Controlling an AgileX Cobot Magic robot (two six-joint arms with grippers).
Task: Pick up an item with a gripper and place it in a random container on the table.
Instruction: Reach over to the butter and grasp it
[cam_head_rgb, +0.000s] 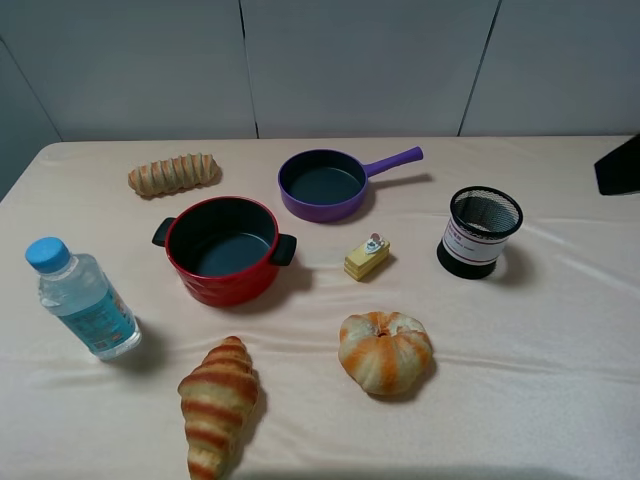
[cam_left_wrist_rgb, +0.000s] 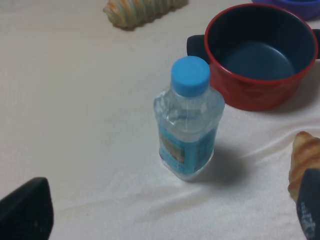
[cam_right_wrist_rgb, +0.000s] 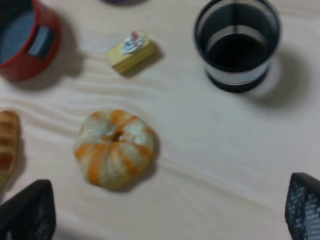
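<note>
The small yellow cake slice with a white-and-red topping lies on the peach cloth table, between the red pot and the black wire-mesh cup. The cup stands upright and empty. In the right wrist view the cake slice and the cup lie well ahead of my right gripper, which is open and empty. My left gripper is open and empty, back from a water bottle. Neither claw shows in the high view.
A red two-handled pot, a purple pan, a long bread, a croissant, a round orange-striped bun and the water bottle stand around. A black arm part shows at the right edge.
</note>
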